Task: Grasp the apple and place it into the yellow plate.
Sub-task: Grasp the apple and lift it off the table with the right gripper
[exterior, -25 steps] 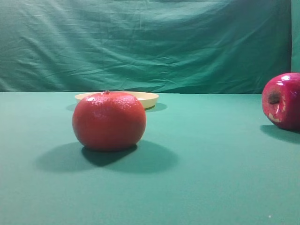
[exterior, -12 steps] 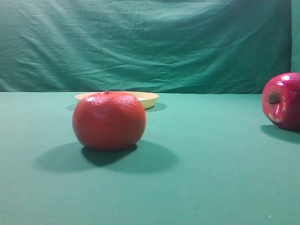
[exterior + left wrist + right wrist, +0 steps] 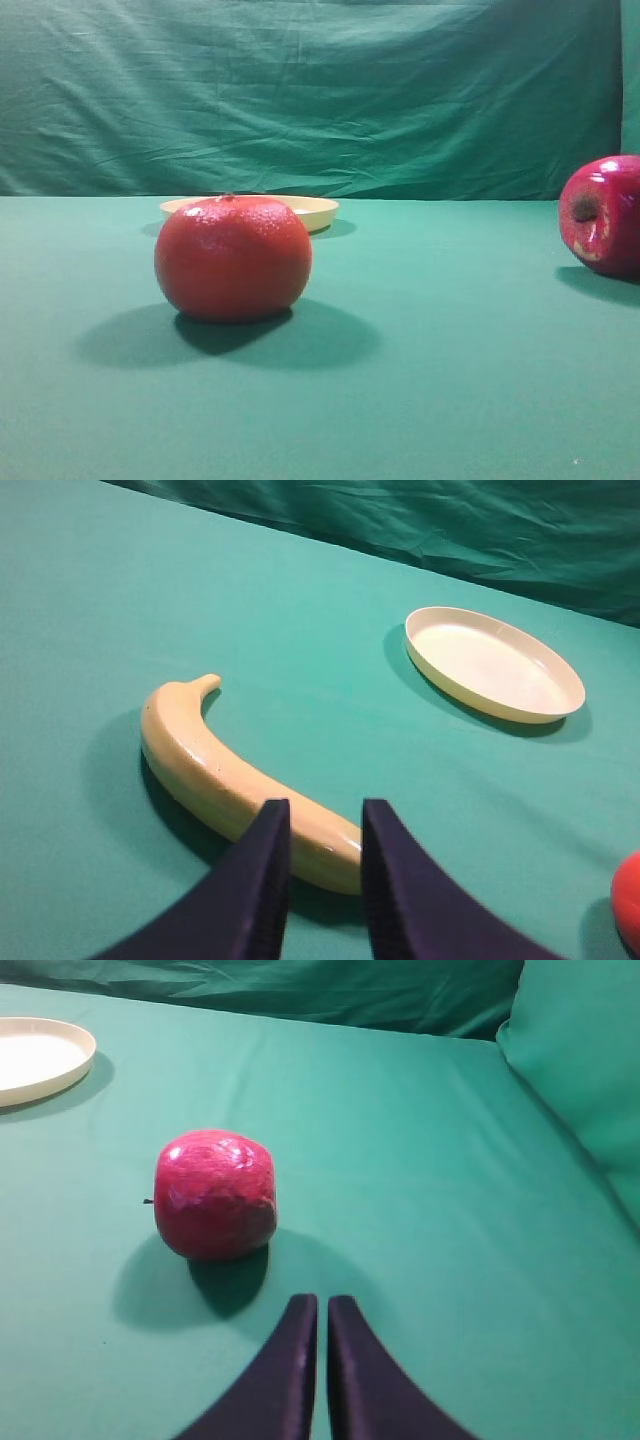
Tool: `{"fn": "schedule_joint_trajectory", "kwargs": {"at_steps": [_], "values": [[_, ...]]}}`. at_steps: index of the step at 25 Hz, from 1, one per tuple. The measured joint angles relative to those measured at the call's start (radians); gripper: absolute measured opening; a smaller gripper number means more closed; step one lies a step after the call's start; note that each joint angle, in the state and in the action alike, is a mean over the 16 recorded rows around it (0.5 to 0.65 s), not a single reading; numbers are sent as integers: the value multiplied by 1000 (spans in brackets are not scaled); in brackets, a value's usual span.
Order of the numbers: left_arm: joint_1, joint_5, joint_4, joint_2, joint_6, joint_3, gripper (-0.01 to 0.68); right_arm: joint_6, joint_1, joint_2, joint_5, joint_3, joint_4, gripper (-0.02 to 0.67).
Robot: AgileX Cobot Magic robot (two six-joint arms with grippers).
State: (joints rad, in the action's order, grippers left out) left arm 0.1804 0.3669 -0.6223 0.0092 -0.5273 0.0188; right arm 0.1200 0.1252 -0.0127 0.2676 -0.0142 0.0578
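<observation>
The apple [image 3: 605,215] is glossy crimson and lies on its side at the right edge of the green table, stem hollow facing left. In the right wrist view the apple [image 3: 213,1195] sits just ahead and left of my right gripper [image 3: 322,1298], which is shut, empty and not touching it. The yellow plate [image 3: 315,210] is empty at the back, partly hidden behind a round orange-red fruit. It also shows in the left wrist view [image 3: 495,663] and in the right wrist view [image 3: 40,1055]. My left gripper [image 3: 326,805] is narrowly open and empty over a banana.
A matte orange-red dimpled fruit [image 3: 233,257] stands in the front middle, between the camera and the plate; its edge shows in the left wrist view [image 3: 630,900]. A pale yellow banana [image 3: 210,765] lies under the left gripper. A green cloth backdrop [image 3: 320,90] hangs behind the table.
</observation>
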Motion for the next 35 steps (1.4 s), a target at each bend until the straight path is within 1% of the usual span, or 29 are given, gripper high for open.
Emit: {"fn": "schedule_joint_trajectory", "kwargs": {"at_steps": [7, 15, 22, 35], "values": [[0, 0, 0, 0, 0, 0, 157, 26, 0, 49, 3, 107, -77, 0], [0, 0, 0, 0, 0, 0, 157, -42, 0, 256, 203, 332, -114, 0], [0, 0, 0, 0, 0, 0, 157, -145, 0, 529, 369, 514, -163, 0], [0, 0, 0, 0, 0, 0, 157, -389, 6, 976, 566, 766, -360, 0]]}}
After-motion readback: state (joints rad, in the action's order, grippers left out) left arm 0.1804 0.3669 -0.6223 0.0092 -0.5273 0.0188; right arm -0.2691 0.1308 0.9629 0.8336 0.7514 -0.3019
